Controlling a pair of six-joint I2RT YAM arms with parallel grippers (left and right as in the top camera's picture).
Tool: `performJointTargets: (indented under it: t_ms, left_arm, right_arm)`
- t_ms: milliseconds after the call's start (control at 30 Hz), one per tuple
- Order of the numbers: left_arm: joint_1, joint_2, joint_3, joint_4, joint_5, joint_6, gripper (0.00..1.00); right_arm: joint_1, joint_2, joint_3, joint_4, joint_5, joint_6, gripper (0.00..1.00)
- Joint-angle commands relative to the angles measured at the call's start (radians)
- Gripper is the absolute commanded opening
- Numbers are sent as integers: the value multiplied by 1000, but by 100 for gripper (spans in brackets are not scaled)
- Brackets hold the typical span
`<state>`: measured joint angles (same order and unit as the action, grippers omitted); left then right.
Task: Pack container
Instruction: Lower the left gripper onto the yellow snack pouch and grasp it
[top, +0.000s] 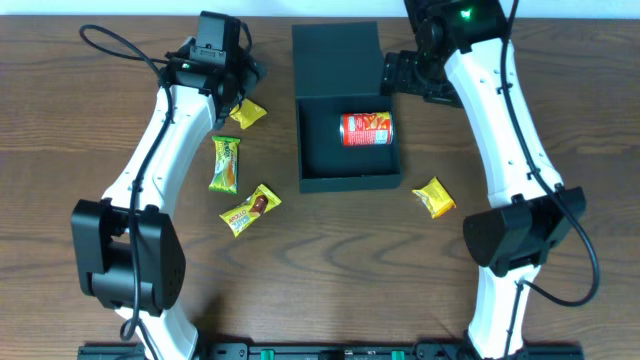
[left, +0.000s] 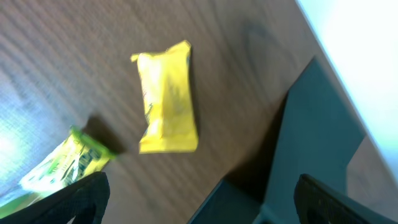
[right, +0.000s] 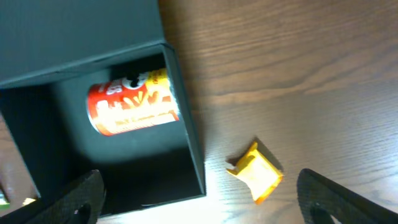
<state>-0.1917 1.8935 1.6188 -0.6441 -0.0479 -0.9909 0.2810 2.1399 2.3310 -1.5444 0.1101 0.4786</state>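
The dark teal container (top: 349, 181) stands open mid-table with its lid (top: 335, 55) folded back. A red chip can (top: 367, 129) lies on its side inside, also seen in the right wrist view as the can (right: 132, 104). My right gripper (top: 408, 76) hangs open and empty beside the container's far right corner; its gripper (right: 202, 202) spans the box wall (right: 186, 130) and a yellow packet (right: 256, 171). My left gripper (top: 243, 84) is open and empty over the table left of the container, near a yellow packet (left: 166, 99).
Loose snack packets lie on the wooden table: a yellow one (top: 247, 113) and two green-yellow ones (top: 226, 163), (top: 249, 208) left of the box, and a yellow one (top: 434, 197) at its front right. A green-yellow packet (left: 62, 165) shows by my left finger.
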Motion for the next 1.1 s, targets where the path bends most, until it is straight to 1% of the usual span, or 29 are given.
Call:
performJointTargets:
  t_ms: [0, 100, 233, 400, 433, 533, 600, 667, 733, 900, 1000, 1033, 1067]
  left_arm:
    - [0, 59, 19, 16, -56, -101, 96]
    - [1, 122, 20, 39, -29, -140, 100]
    - [1, 167, 21, 79, -31, -140, 100]
    - [1, 195, 21, 100, -68, -139, 100]
    - [2, 203, 21, 107, -68, -139, 95]
    - [2, 228, 21, 141, -65, -139, 88]
    - [2, 239, 21, 155, -67, -139, 81]
    - [2, 245, 21, 155, -68, -138, 80]
    - [2, 250, 21, 154, -68, -130, 82]
    - [2, 272, 21, 152, -76, -123, 81]
    - [2, 283, 21, 152, -83, -123, 68]
    - [2, 284, 21, 152, -85, -123, 66]
    - [2, 284, 20, 152, -90, -123, 65]
  right_arm:
    - [-21, -29, 18, -16, 13, -24, 99]
    - [-27, -29, 18, -27, 14, -54, 99]
    - [-34, -29, 18, -46, 13, -76, 99]
    - [-40, -29, 18, -84, 13, -77, 99]
    - [-39, -29, 18, -88, 13, -77, 99]
    - [-39, -29, 18, -92, 13, -77, 99]
    - [-39, -29, 18, -95, 13, -76, 99]
    - [-39, -29, 18, -95, 13, -76, 99]
    - [-39, -29, 18, -98, 13, -76, 99]
    - [-39, -29, 18, -98, 13, -76, 99]
    - [-39, -29, 18, -98, 13, -76, 99]
    - [-39, -29, 18, -98, 13, -76, 99]
    - [-39, -29, 18, -98, 13, -76, 99]
